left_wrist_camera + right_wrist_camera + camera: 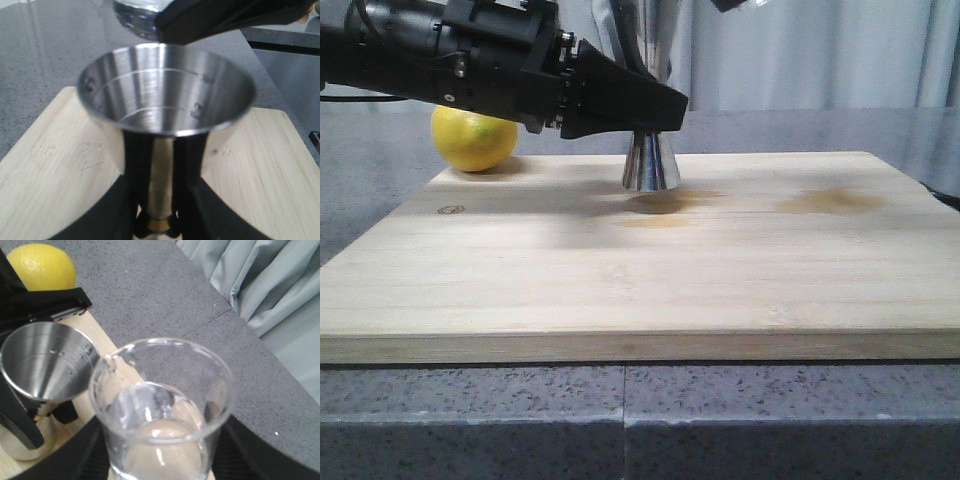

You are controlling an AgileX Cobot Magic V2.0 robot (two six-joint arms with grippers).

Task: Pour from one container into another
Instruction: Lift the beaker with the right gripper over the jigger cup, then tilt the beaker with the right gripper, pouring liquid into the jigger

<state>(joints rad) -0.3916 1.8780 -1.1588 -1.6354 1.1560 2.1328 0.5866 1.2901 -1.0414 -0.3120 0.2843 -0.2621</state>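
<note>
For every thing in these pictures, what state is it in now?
Steel jigger: upright on the board, held at its waist, upper cup looks empty.
Glass beaker: held up beside the jigger, clear liquid inside.
Lemon: whole, untouched.
Bamboo board: stained by wet patches.
Left gripper: shut on the jigger.

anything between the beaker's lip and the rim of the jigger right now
Nothing solid. In the right wrist view the beaker lip sits beside the jigger rim with only a narrow gap, cutting board showing below. No stream can be made out.
</note>
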